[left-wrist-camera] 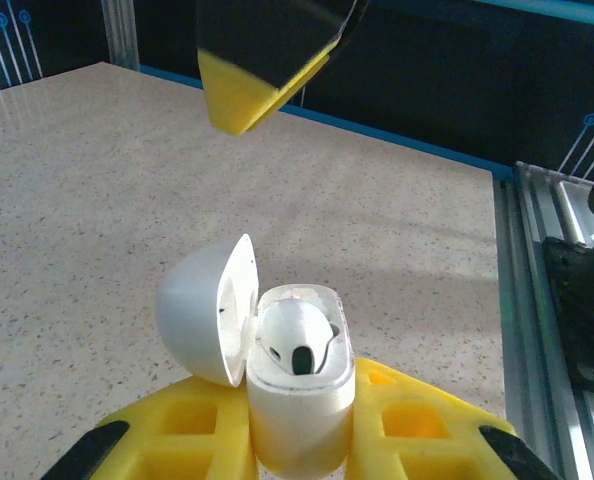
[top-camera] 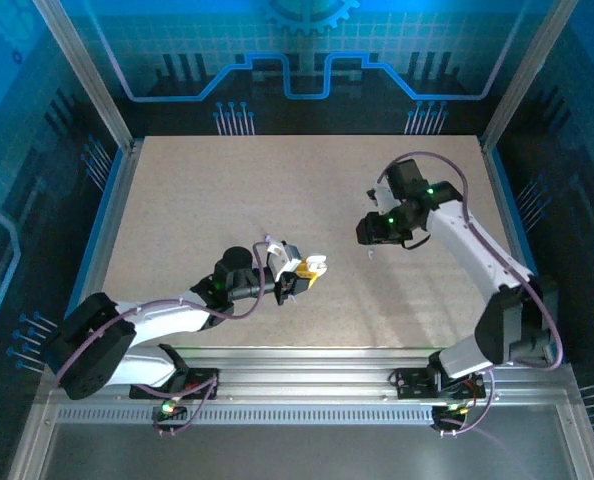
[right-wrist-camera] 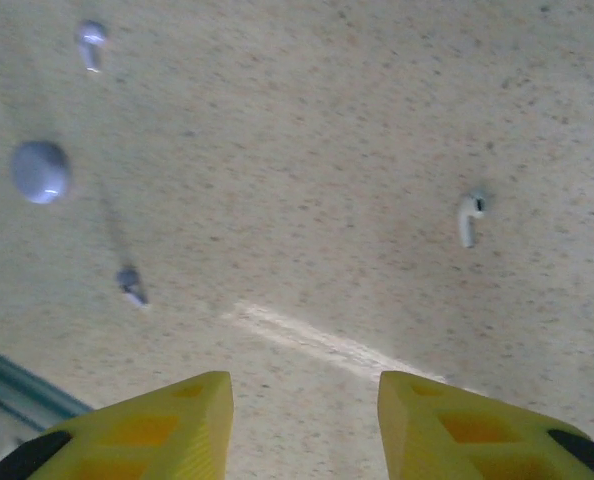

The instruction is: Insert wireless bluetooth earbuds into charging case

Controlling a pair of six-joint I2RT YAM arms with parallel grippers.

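Left arm reaches forward and low, elbow bent. Left gripper point(top-camera: 299, 276) points toward the table centre, jaws clamped on a white case point(left-wrist-camera: 297, 390). Right arm extends far forward, wrist folded down. Right gripper point(right-wrist-camera: 305, 405) faces downward, jaws parted.

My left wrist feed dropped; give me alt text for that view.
An open white charging case sits clamped in the left gripper, its lid swung left, a white earbud seated inside. Speckled table lies beyond.
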